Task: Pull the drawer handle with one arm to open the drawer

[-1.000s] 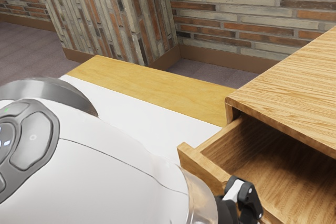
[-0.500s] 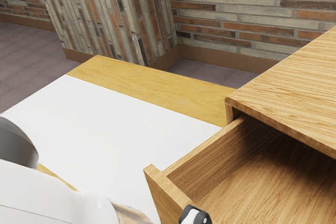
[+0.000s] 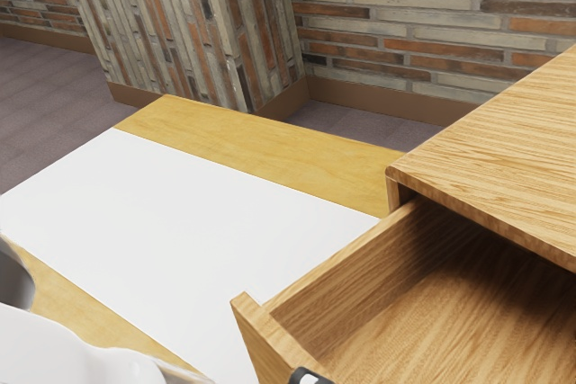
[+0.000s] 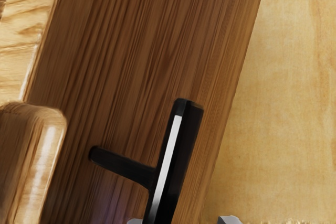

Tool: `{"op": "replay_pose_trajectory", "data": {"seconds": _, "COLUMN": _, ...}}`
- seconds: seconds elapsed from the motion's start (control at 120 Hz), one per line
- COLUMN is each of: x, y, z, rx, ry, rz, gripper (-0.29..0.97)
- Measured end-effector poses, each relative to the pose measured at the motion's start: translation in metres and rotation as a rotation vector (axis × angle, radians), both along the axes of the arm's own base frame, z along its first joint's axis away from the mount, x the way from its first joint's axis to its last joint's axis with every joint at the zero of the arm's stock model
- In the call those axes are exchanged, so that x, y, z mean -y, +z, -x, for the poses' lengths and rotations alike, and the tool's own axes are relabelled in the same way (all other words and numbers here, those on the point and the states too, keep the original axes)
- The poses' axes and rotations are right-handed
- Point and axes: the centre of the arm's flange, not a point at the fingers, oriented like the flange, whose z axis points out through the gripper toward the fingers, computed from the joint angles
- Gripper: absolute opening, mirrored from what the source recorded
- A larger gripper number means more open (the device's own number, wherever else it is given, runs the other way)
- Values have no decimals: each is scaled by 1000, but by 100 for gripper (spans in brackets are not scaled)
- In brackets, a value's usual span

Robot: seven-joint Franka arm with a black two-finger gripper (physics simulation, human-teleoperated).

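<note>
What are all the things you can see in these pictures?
Drawer: one, light brown wood, open, sticking out from under the cabinet top.
Handle: one, black bar, on the drawer's front.
Cabinet top: one, light brown wood, at the exterior view's right, above the drawer.
Table: one, yellow wood, under the white sheet.
White sheet: one, white, flat on the table beside the drawer.
Brick wall: one, brown and grey bricks, behind the table.
Floor: one, greyish purple, at the foot of the wall.
Arm: one, white, in the exterior view's lower left corner.
Claw: one, black, at the drawer's front.
</note>
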Motion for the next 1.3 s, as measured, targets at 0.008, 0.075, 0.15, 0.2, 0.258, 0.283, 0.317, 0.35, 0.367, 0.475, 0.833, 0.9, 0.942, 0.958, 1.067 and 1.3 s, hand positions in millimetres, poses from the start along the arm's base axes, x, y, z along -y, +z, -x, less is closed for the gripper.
{"op": "replay_pose_trajectory", "data": {"seconds": 0.008, "x": 0, "y": 0, "z": 0, "rx": -1, "ry": 0, "rz": 0, "gripper": 13}}
{"op": "replay_pose_trajectory", "data": {"seconds": 0.075, "x": -1, "y": -1, "z": 4, "rx": 0, "ry": 0, "rz": -4, "gripper": 13}}
{"op": "replay_pose_trajectory", "data": {"seconds": 0.15, "x": -2, "y": -1, "z": 7, "rx": -1, "ry": 2, "rz": -3, "gripper": 11}}
{"op": "replay_pose_trajectory", "data": {"seconds": 0.2, "x": -3, "y": 1, "z": 10, "rx": -3, "ry": 4, "rz": -1, "gripper": 7}}
{"op": "replay_pose_trajectory", "data": {"seconds": 0.258, "x": -5, "y": 2, "z": 13, "rx": -7, "ry": 6, "rz": 2, "gripper": 5}}
{"op": "replay_pose_trajectory", "data": {"seconds": 0.283, "x": -5, "y": 2, "z": 14, "rx": -9, "ry": 6, "rz": 3, "gripper": 3}}
{"op": "replay_pose_trajectory", "data": {"seconds": 0.317, "x": -6, "y": 3, "z": 16, "rx": -12, "ry": 8, "rz": 5, "gripper": 4}}
{"op": "replay_pose_trajectory", "data": {"seconds": 0.35, "x": -7, "y": 2, "z": 17, "rx": -16, "ry": 9, "rz": 5, "gripper": 7}}
{"op": "replay_pose_trajectory", "data": {"seconds": 0.367, "x": -7, "y": 2, "z": 18, "rx": -18, "ry": 9, "rz": 4, "gripper": 8}}
{"op": "replay_pose_trajectory", "data": {"seconds": 0.475, "x": -6, "y": 1, "z": 21, "rx": -24, "ry": 16, "rz": 0, "gripper": 14}}
{"op": "replay_pose_trajectory", "data": {"seconds": 0.833, "x": -15, "y": 16, "z": 14, "rx": -38, "ry": 27, "rz": 31, "gripper": -9}}
{"op": "replay_pose_trajectory", "data": {"seconds": 0.9, "x": -19, "y": 17, "z": 10, "rx": -47, "ry": 30, "rz": 32, "gripper": 18}}
{"op": "replay_pose_trajectory", "data": {"seconds": 0.942, "x": -23, "y": 16, "z": 6, "rx": -54, "ry": 35, "rz": 29, "gripper": 20}}
{"op": "replay_pose_trajectory", "data": {"seconds": 0.958, "x": -25, "y": 16, "z": 4, "rx": -57, "ry": 38, "rz": 29, "gripper": 22}}
{"op": "replay_pose_trajectory", "data": {"seconds": 1.067, "x": -31, "y": 16, "z": -1, "rx": -65, "ry": 42, "rz": 20, "gripper": 37}}
{"op": "replay_pose_trajectory", "data": {"seconds": 1.3, "x": -27, "y": 31, "z": 4, "rx": -68, "ry": 41, "rz": 31, "gripper": 48}}
